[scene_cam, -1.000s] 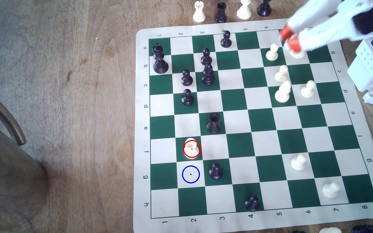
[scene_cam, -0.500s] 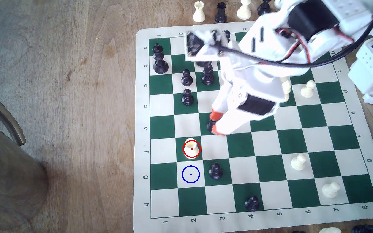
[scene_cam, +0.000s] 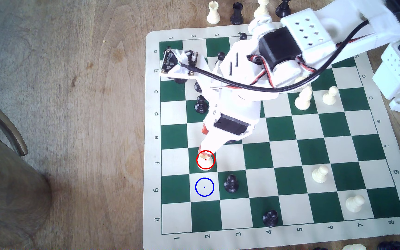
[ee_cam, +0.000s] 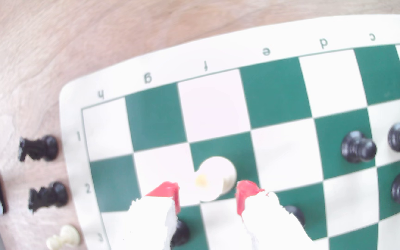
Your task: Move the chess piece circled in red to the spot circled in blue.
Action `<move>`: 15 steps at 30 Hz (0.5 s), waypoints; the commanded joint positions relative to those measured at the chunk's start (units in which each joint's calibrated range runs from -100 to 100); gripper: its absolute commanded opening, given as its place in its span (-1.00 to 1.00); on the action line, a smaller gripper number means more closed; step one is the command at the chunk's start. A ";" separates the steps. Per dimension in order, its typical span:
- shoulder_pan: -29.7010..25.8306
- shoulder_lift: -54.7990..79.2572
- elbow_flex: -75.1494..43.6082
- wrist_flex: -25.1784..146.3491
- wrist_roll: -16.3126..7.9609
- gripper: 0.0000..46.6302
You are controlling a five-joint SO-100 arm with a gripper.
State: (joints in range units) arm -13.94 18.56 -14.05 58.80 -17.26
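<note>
The cream-white rook [scene_cam: 205,163] stands on a dark green square inside the red ring, near the board's edge at the exterior view's left. My gripper [scene_cam: 203,141] hangs right over it, open. In the wrist view the two red fingertips [ee_cam: 167,193] flank the rook [ee_cam: 215,176], one on each side, with a gap between each tip and the piece. The blue-ringed spot [scene_cam: 204,187] is the empty cream square just in front of the rook in the exterior view.
A black pawn [scene_cam: 231,184] stands one square to the right of the blue spot in the exterior view. More black pawns [scene_cam: 200,104] stand behind the gripper. White pawns [scene_cam: 319,173] sit at the board's right. Spare pieces [scene_cam: 213,12] line the table beyond the board.
The arm has swung from the board's far right corner, across the middle past the black rook, to the ringed white rook. The rook has not moved.
</note>
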 commanded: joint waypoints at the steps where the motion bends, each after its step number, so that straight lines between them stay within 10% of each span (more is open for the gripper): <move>1: -0.57 -2.01 -3.90 -1.15 -0.44 -0.44; 15: -1.74 0.12 -0.36 -3.69 -0.44 -0.45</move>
State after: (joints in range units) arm -15.78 19.15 -13.87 56.33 -17.56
